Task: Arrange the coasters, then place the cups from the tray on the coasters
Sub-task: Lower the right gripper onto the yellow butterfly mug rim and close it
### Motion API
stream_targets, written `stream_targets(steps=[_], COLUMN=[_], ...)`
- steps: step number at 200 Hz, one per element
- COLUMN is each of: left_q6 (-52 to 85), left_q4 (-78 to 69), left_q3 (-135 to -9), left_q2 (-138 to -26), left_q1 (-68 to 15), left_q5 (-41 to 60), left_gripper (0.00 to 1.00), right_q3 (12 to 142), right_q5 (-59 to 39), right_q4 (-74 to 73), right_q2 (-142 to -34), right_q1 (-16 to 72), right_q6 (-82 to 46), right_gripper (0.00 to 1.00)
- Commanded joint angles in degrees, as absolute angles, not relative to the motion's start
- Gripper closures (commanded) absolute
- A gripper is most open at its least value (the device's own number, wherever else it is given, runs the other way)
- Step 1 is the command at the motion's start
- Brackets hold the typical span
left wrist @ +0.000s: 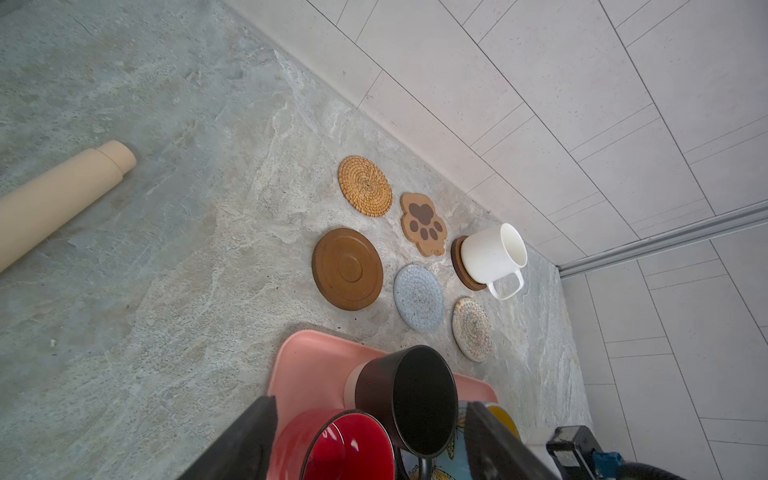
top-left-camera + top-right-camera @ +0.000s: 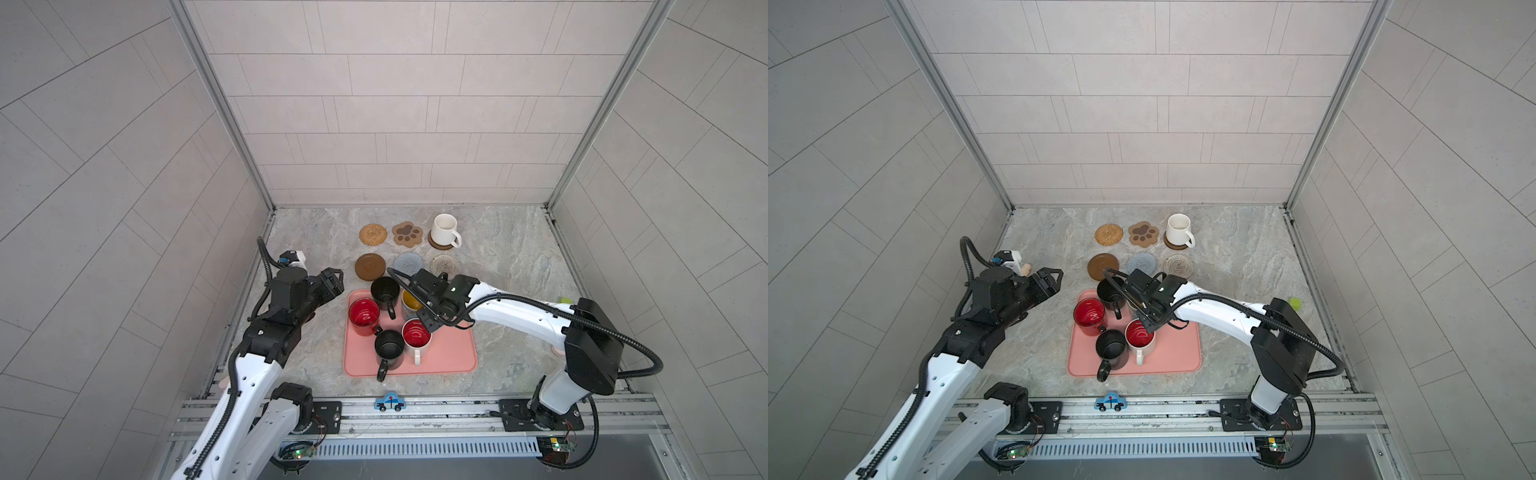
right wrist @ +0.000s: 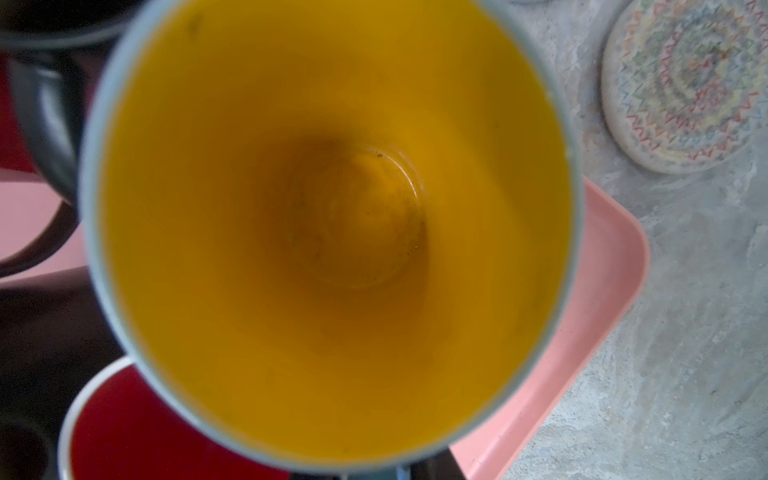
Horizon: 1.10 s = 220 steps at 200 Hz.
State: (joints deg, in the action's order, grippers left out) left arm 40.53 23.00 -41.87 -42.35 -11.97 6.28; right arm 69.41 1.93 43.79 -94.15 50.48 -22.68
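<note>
Grey marbled table (image 2: 498, 257), pale tiled walls (image 2: 395, 104) all round. The left gripper (image 2: 334, 282) hangs wide open beside the tray (image 2: 453, 353). The right gripper (image 2: 426, 315) sits over the yellow-lined cup (image 2: 409, 301) on that tray; whether it's gripping, can't tell.

White cup (image 1: 488, 253) on brown coaster (image 1: 458, 262)

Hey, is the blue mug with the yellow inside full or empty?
Empty: the right wrist view looks straight down into the yellow-lined blue mug and shows its bare bottom.
</note>
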Motion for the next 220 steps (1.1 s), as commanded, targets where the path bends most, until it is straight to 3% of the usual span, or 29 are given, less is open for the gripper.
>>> stream_targets(steps=[1,110,220], left_q6=[41.13,41.22,41.24], left_q4=[22.97,23.99,22.98], left_q3=[-41.69,-41.82,-42.06], left_q2=[-41.58,-40.72,-42.02], left_q1=[-11.69,-11.69,-11.69], left_q5=[5.47,4.57,4.99], left_gripper=[0.22,0.22,0.22], right_q3=[70.7,72.12,72.25], right_q5=[2.12,1.98,4.02], right_q4=[43.6,43.42,45.26], right_q2=[-95.72,-96.82,-93.31], right_q1=[50.14,49.67,48.07], right_q6=[-21.82,-20.33,-19.16], right_gripper=[0.71,0.85,0.88])
